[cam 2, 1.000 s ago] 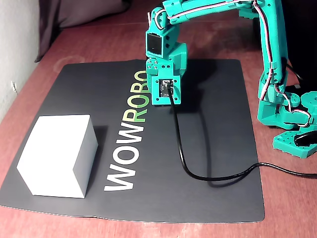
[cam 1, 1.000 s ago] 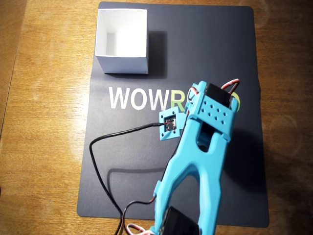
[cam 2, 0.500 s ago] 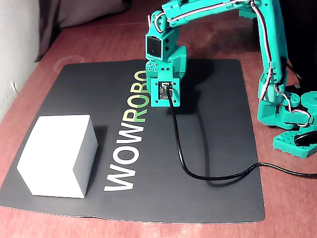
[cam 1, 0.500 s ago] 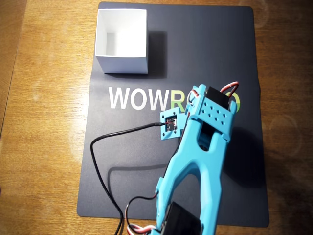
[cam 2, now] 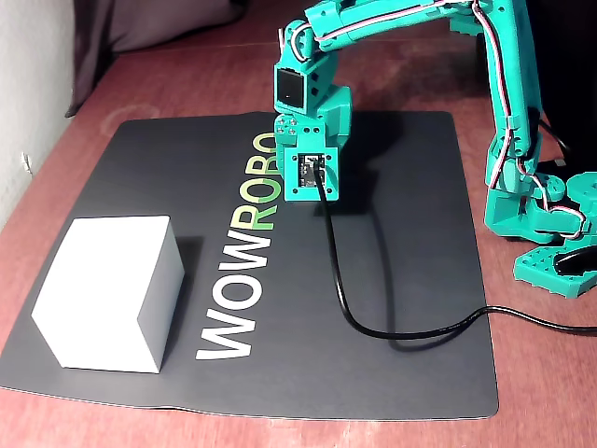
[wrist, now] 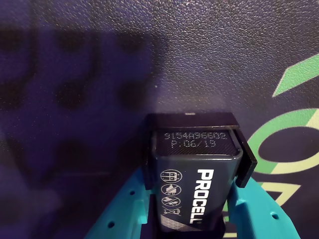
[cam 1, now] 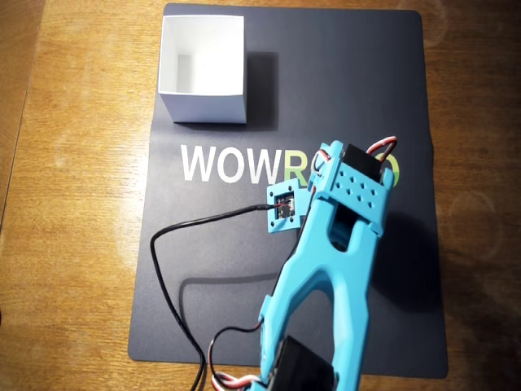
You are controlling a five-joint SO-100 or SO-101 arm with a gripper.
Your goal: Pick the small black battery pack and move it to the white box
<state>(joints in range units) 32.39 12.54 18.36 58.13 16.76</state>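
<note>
Fingers (wrist: pixel 192 219) closed on the small black battery pack (wrist: pixel 192 164), teal fingertips pressed against both long sides, seen at 6 o'clock in the wrist view. White "PROCELL" lettering along the pack's face, a printed code on its far end. Dark textured mat (wrist: pixel 99 64) behind the pack, with green and white letter shapes at 3 o'clock in that view; contact between pack and mat not possible to judge.

In the overhead view, pack hidden under the teal arm (cam 1: pixel 326 269); wrist camera mount (cam 1: pixel 285 208) near the picture's centre, black cable (cam 1: pixel 175 269) running from it toward 7 o'clock. Arm head over the coloured end of the "WOWROBO" lettering (cam 1: pixel 232 163).

In the fixed view, fingers hidden behind the camera mount (cam 2: pixel 308 173), arm head standing low over the mat (cam 2: pixel 401 215) at about 12 o'clock of the picture's centre, arm base at 3 o'clock on the wooden bench (cam 2: pixel 550 373).

White box (cam 1: pixel 203 69) at 11 o'clock of the mat in the overhead view, open top up, well apart from the arm head. Same box (cam 2: pixel 107 289) at 8 o'clock in the fixed view.
</note>
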